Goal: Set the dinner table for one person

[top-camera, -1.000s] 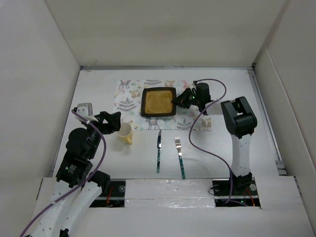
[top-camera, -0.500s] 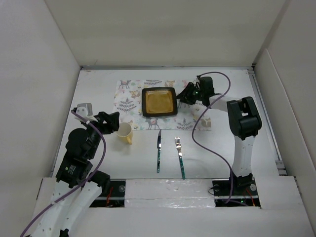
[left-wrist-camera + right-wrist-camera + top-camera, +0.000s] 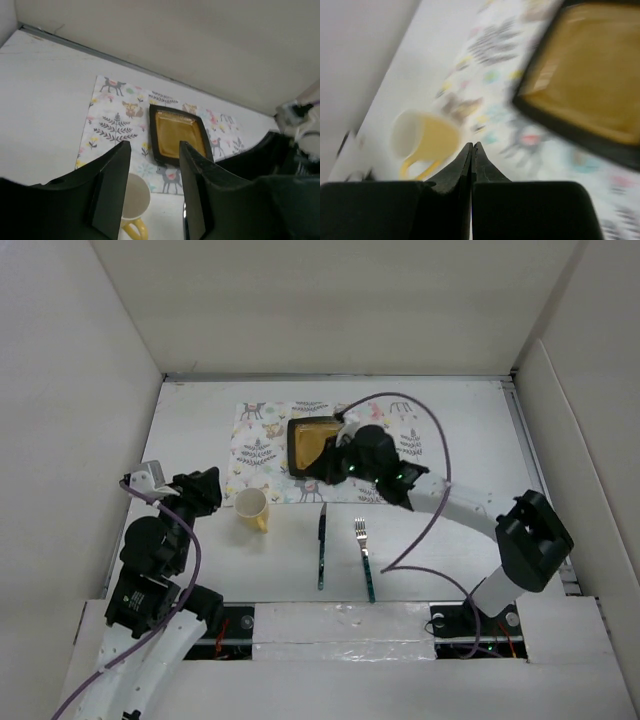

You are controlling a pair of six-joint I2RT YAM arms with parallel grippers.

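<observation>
**A:** I'm hovering the right gripper [image 3: 472, 145] over the placemat's [image 3: 258, 445] near edge, fingers pressed together and empty. The left gripper [image 3: 152, 150] is partly open above and to the left of the mug [image 3: 252, 508], not touching it.

**B:** And the dinner table [image 3: 200, 420]?

**A:** It's lying white under everything, with the knife [image 3: 322, 545] and fork [image 3: 364, 555] near its front edge. I'm guessing the cutlery is next, so I'm planning to open first, then descend squarely across the knife's handle.
</observation>
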